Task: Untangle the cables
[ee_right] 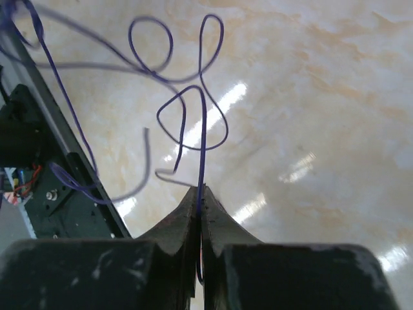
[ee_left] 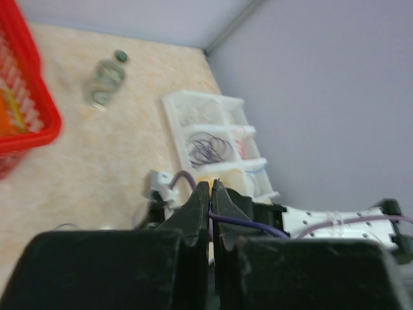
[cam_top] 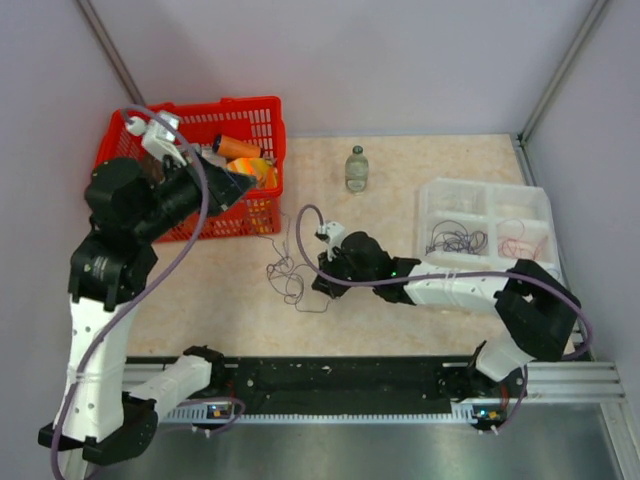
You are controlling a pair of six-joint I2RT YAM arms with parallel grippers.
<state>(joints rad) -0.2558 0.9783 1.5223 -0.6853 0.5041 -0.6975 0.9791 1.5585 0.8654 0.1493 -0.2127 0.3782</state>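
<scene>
**Right gripper [ee_right: 200, 194] clamped on one purple strand at the tangle**

Black fingers fill the bottom of the right wrist view, pressed together on a single dark purple strand of the cables [ee_right: 202, 123]. The strand rises from the seam into loose loops toward the upper left of the frame. Seen from above, the tangle [cam_top: 290, 278] lies at centre-left of the table [cam_top: 400, 310], just beside those fingertips.

The left gripper [ee_left: 211, 187] hangs at the upper left of the overhead view, over the red basket [cam_top: 250, 104], with its jaws closed. A thin purple line seems to leave their seam, but I cannot tell whether it is pinched there.

The step in hand looks like drawing one strand out of the knot: the grasp is made and the pull is already under way. The next move probably calls for a further draw away from the heap, watching that the loops slip free and do not tighten.

The white tray [cam_top: 432, 196] at the right holds a dark purple coil in one compartment and reddish loops in the next. The basket holds something orange among other items that are hard to make out. A small bottle [cam_top: 357, 168] stands upright between basket and tray.
</scene>
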